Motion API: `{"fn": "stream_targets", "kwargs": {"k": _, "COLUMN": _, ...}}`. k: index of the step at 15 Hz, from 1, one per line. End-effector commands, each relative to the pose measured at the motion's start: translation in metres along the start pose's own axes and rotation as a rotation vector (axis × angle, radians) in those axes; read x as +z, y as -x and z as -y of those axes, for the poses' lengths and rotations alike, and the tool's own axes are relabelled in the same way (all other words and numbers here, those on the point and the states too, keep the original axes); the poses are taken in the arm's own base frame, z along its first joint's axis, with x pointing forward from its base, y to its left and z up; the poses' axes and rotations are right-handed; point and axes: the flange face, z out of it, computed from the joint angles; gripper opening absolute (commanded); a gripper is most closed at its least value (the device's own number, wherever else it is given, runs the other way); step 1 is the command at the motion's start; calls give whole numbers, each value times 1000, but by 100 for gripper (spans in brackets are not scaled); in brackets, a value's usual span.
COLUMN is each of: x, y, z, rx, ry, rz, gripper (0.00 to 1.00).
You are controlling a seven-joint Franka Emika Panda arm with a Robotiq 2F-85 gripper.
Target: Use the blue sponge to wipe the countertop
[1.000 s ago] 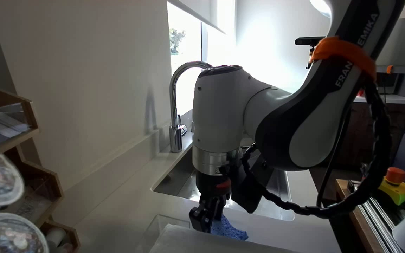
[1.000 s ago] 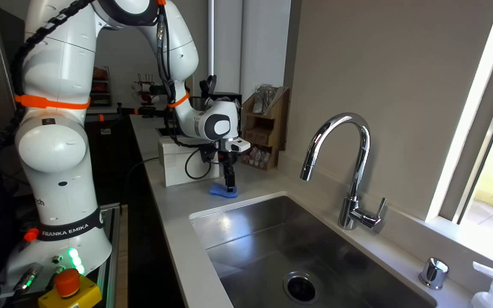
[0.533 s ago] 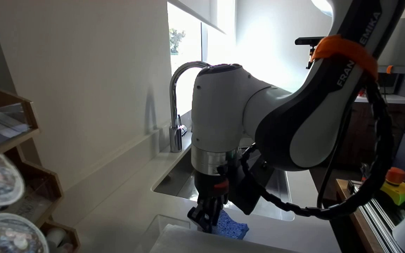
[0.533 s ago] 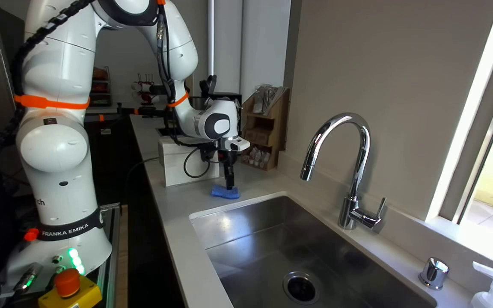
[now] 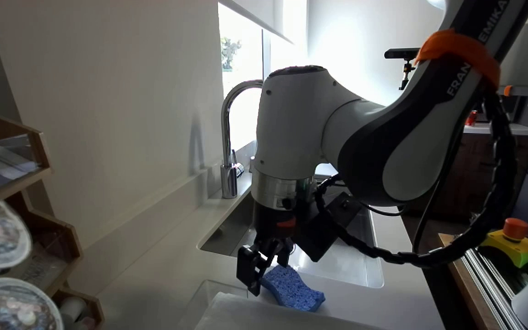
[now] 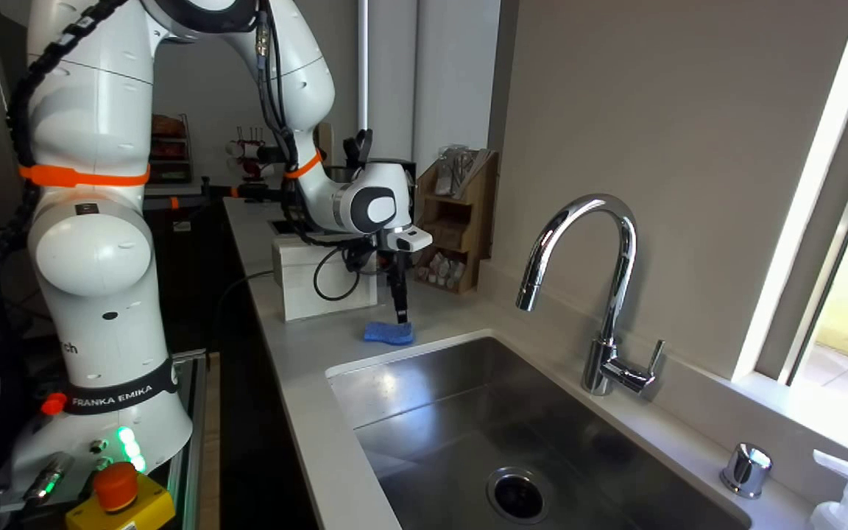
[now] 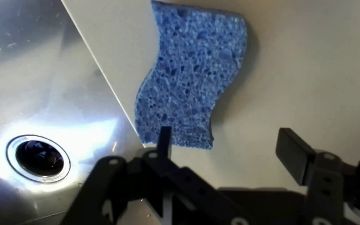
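Note:
The blue sponge point(image 5: 294, 291) lies flat on the pale countertop point(image 6: 299, 357), close to the sink's edge; it also shows in an exterior view point(image 6: 389, 333). In the wrist view the sponge point(image 7: 192, 75) is wavy in outline and lies ahead of the fingers. My gripper point(image 7: 227, 145) is open, with nothing between its fingers. One fingertip overlaps the sponge's near end in that view; the other is over bare countertop. In an exterior view the gripper point(image 5: 268, 272) is just above the sponge's end, apart from it.
The steel sink point(image 6: 424, 379) is beside the sponge, with a tall chrome faucet point(image 6: 619, 258) at its back edge. A white box point(image 6: 313, 287) stands close behind the sponge. A wooden rack point(image 6: 461, 221) stands by the wall. A clear plastic piece point(image 5: 204, 298) lies near the box.
A second ago the fingers were down at the sponge, which was bent at them. The fingers have spread and the gripper has risen; the sponge now lies flat on the countertop.

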Motion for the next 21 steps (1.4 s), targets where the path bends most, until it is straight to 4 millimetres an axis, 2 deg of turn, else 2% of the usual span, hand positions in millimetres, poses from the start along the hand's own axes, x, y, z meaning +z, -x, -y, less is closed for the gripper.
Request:
{"fn": "stream_targets", "kwargs": {"k": 1, "x": -6, "y": 15, "z": -6, "rx": -5, "ry": -10, "rz": -11, "gripper": 100}}
{"fn": "stream_targets", "kwargs": {"k": 9, "x": 16, "y": 28, "z": -10, "rx": -35, "ry": 24, "rz": 16, "gripper": 100}}
{"fn": "stream_targets", "kwargs": {"k": 17, "x": 39, "y": 24, "z": -13, "rx": -21, "ry": 6, "rz": -3, "gripper": 100}}
{"fn": "stream_targets", "kwargs": {"k": 18, "x": 42, "y": 24, "z": -13, "rx": -18, "ry": 3, "rz": -5, "gripper": 97}}
{"fn": "stream_targets", "kwargs": {"k": 20, "x": 46, "y": 24, "z": -14, "rx": -11, "ry": 1, "rz": -4, "gripper": 72}}
{"fn": "stream_targets", "kwargs": {"k": 21, "x": 48, "y": 23, "z": -15, "rx": -10, "ry": 1, "rz": -3, "gripper": 71}}
